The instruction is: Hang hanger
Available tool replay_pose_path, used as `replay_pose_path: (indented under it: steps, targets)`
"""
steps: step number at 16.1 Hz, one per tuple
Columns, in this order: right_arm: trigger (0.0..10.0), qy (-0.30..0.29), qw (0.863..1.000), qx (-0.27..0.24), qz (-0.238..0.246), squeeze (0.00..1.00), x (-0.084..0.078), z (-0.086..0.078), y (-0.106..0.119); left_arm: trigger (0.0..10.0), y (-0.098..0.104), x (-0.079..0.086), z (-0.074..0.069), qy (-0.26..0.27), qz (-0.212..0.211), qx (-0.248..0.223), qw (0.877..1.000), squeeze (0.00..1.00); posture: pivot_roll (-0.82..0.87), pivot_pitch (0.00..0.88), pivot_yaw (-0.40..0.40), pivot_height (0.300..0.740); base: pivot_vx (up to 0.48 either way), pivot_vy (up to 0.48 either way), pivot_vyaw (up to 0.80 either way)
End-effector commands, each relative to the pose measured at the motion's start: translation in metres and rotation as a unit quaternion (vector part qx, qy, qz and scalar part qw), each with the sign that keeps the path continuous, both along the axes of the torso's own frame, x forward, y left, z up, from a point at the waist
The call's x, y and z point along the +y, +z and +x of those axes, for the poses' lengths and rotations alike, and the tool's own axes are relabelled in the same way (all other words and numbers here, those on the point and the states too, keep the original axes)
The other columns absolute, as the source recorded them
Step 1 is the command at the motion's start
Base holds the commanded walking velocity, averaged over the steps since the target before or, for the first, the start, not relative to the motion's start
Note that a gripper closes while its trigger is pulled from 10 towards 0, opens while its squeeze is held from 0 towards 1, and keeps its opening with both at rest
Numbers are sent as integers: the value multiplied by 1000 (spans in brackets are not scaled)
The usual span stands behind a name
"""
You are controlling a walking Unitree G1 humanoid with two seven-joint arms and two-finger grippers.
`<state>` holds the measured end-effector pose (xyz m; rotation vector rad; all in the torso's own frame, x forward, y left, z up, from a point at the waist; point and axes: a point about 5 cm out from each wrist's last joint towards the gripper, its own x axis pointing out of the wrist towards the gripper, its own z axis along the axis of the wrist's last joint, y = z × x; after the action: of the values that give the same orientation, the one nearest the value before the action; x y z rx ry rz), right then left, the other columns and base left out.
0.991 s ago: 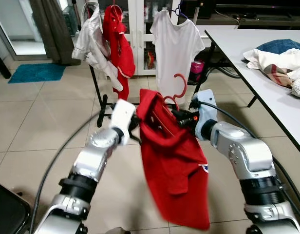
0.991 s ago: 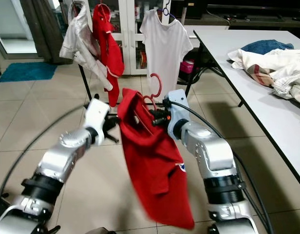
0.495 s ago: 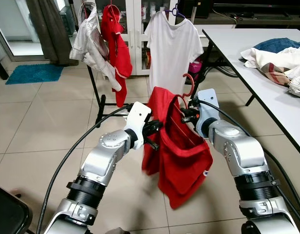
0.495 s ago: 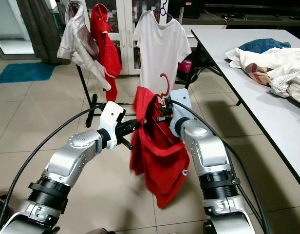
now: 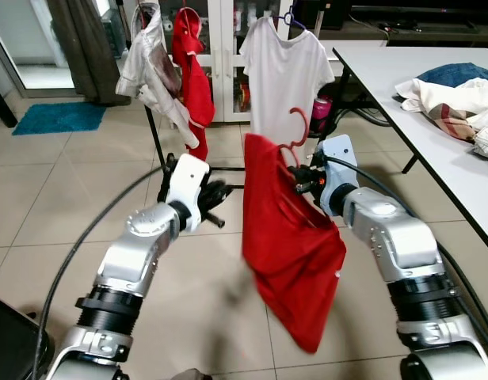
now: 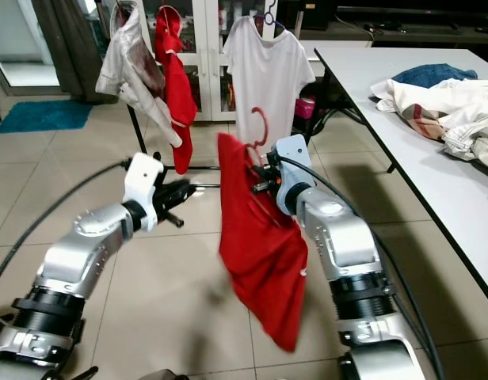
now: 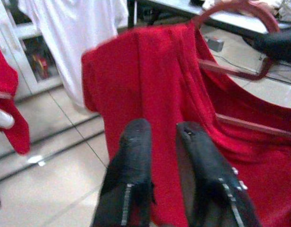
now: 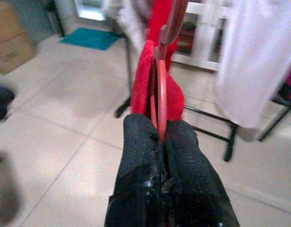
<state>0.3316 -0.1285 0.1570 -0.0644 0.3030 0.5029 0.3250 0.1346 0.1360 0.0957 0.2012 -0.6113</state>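
While the right tool (image 8: 162, 137) clamps the red hanger (image 5: 294, 131), its red shirt (image 5: 287, 237) dangles below.
Ahead stands a rack (image 5: 161, 162) with hung clothes; the left wrist view shows the left tool (image 7: 162, 135) slightly parted, just short of the shirt.

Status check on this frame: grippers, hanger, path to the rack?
Right gripper clamped on red hanger, red shirt draped on it. Left gripper beside shirt, holding nothing. Rack ahead, hanger not hung.

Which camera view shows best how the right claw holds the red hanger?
The right wrist view: the right claw is shut on the red hanger, seen close up. The eye views show its hook above the red shirt; the left wrist view shows one arm of it.
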Motion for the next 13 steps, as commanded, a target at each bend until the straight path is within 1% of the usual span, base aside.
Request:
replay_pose_path:
  steps: [1,2,3,4,5,6,7,8,9,10,11,12,13]
  targets:
    - [10000,34,999,-26,-1,0,-4,-4,10,10000,7,23,5,32,9,-19,999,1000,-120,0,8,740,0,0,0]
    - [10000,64,998,-27,-7,0,-8,-7,12,10000,14,46,9,60,20,-36,997,1000,-121,0,10,740,0,0,0]
    - [10000,95,995,-29,-9,0,-11,-11,15,10000,21,69,12,83,47,-54,994,1000,-122,0,11,740,0,0,0]
    - [10000,131,991,-29,-7,0,-13,-16,18,10000,27,89,12,88,79,-67,991,1000,-120,0,10,740,0,0,0]
    - [10000,158,987,-26,-5,0,-15,-20,20,10000,29,101,10,72,106,-72,989,1000,-119,0,10,740,0,0,0]
    - [10000,201,979,-24,-5,0,-16,-26,22,10000,28,113,6,30,150,-75,985,1000,-119,0,10,740,0,0,0]
    - [10000,214,976,-24,-2,0,-16,-28,24,10000,26,114,3,9,155,-72,985,1000,-117,0,10,740,0,0,0]
    - [10000,239,971,-27,8,0,-15,-31,27,10000,21,115,-2,-37,146,-55,987,1000,-116,0,11,740,0,0,0]
    - [10000,271,962,-30,22,0,-14,-35,32,10000,11,119,-7,-65,152,-30,986,0,-115,0,12,740,0,0,0]
    - [10000,289,957,-29,29,0,-13,-38,34,10000,4,122,-10,-76,164,-14,983,0,-113,0,12,740,0,0,0]
    - [10000,300,953,-26,33,0,-13,-40,34,10000,-1,124,-11,-83,174,-10,981,0,-112,0,11,740,0,0,0]
    - [10000,313,949,-24,34,0,-13,-42,35,10000,-6,124,-14,-100,168,9,981,0,-109,0,11,740,0,0,0]
    - [10000,329,943,-22,35,0,-12,-44,35,10000,-12,126,-15,-104,177,18,978,0,-106,0,10,740,0,0,0]
